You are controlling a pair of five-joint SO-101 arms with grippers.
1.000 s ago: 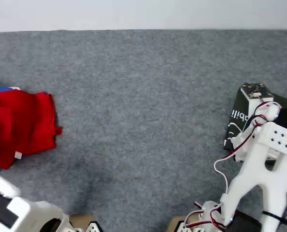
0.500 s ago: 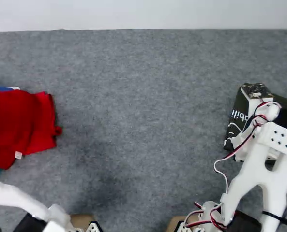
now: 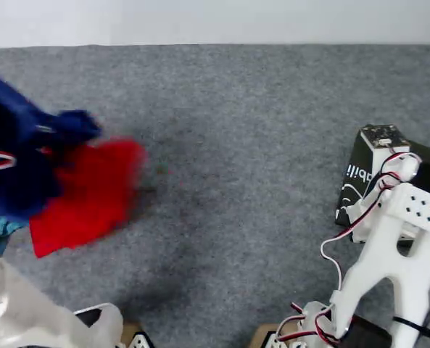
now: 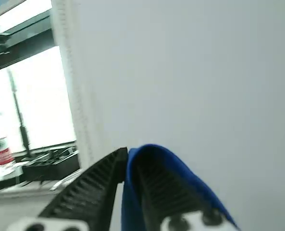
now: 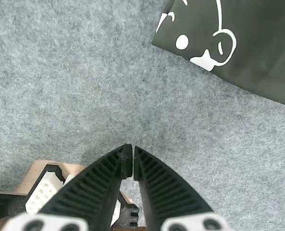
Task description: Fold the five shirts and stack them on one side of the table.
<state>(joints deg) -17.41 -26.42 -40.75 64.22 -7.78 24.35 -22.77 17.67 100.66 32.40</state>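
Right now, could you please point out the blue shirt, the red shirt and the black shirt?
blue shirt (image 3: pixel 20 141), high view, its bunched middle.
red shirt (image 3: pixel 91 199), high view, its middle.
black shirt (image 5: pixel 257 53), right wrist view, plain cloth beside the print.

This looks like a robotics lab: a white plastic robot arm (image 3: pixel 396 254) with loose red and white wires (image 3: pixel 360 221) over a grey felt table cover (image 3: pixel 258 130), a plain white wall (image 4: pixel 190 72), and a bright window (image 4: pixel 31 101) above a cluttered bench (image 4: pixel 31 175).
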